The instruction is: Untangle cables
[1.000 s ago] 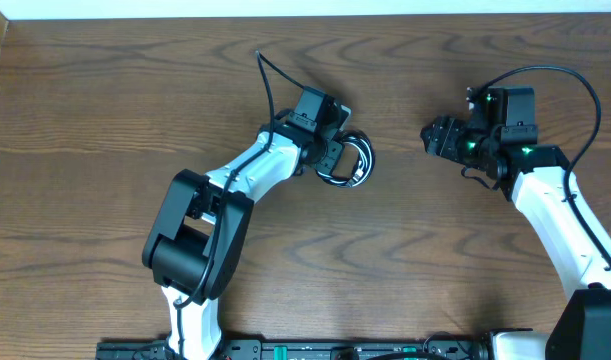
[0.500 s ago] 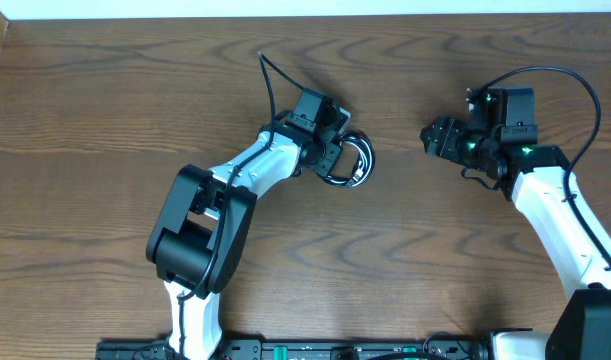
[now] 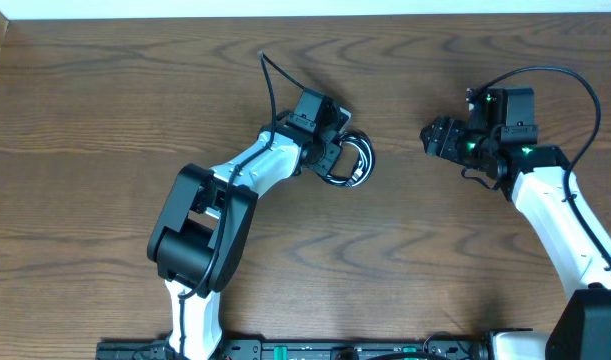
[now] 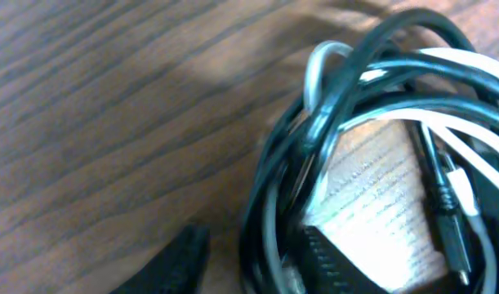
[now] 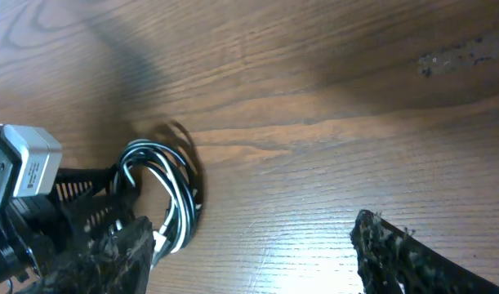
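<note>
A coiled bundle of black and white cables [image 3: 355, 160] lies on the wooden table [image 3: 135, 100]. My left gripper [image 3: 332, 157] is down at the bundle's left side. In the left wrist view its fingers [image 4: 257, 265] are open and straddle several strands of the bundle [image 4: 372, 82], with a gap beside the left finger. A black plug end [image 4: 449, 237] shows inside the coil. My right gripper [image 3: 432, 137] is open and empty, hovering to the right of the bundle and apart from it. The right wrist view shows its fingers [image 5: 249, 253] wide apart, with the bundle [image 5: 171, 192] and the left gripper [image 5: 61, 204] ahead.
The left arm's own black cable [image 3: 270, 85] arcs up behind its wrist. The right arm's cable [image 3: 575, 85] loops above its wrist. A pale wall edge [image 3: 305, 8] runs along the table's far side.
The left arm's elbow has shifted very slightly to the right. The bundle and the right arm have not moved.
</note>
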Available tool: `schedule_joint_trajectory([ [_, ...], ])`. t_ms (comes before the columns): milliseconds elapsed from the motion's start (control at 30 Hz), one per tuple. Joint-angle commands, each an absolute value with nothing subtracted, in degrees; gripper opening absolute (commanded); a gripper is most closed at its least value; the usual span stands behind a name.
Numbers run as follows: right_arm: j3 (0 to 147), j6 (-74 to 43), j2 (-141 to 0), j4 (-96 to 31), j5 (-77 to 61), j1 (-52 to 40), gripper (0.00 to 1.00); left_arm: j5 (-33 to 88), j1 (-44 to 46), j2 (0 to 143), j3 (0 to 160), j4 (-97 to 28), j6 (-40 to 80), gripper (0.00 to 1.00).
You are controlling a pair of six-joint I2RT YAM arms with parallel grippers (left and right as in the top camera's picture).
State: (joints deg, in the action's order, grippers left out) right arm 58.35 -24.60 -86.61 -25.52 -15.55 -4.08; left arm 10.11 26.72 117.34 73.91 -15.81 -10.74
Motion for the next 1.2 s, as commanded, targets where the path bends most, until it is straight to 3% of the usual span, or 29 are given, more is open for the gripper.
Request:
schedule_joint_trajectory([
  [0, 59.5, -24.6, -86.8, -25.6, -14.9, -4.1, 0.75, 9.6, 26.4, 119.7, 74.0, -16.3, -10.9, 0.20],
  [33, 59.5, -24.6, -86.8, -25.6, -14.9, -4.1, 0.75, 9.5, 26.4, 119.7, 74.0, -16.3, -10.9, 0.11],
  [100, 59.5, -24.6, -86.8, -25.6, -14.9, -4.1, 0.75, 9.3, 26.4, 119.7, 74.1, -16.4, -10.9, 0.08],
  [500, 59.5, -24.6, -86.8, -25.5, -14.9, -4.1, 0.75, 8.4, 26.4, 110.2, 74.3, -17.2, -4.1, 0.08],
  [667, 59.5, -24.6, -86.8, -25.5, -15.4, -4.1, 0.74, 15.3, 26.4, 102.6, 74.3, -17.2, -2.1, 0.07],
  [1167, 59.5, -22.2, -86.8, -13.8, -37.2, -4.7, 0.79, 20.6, 25.8, 90.6, 74.3, -17.2, 3.8, 0.07],
])
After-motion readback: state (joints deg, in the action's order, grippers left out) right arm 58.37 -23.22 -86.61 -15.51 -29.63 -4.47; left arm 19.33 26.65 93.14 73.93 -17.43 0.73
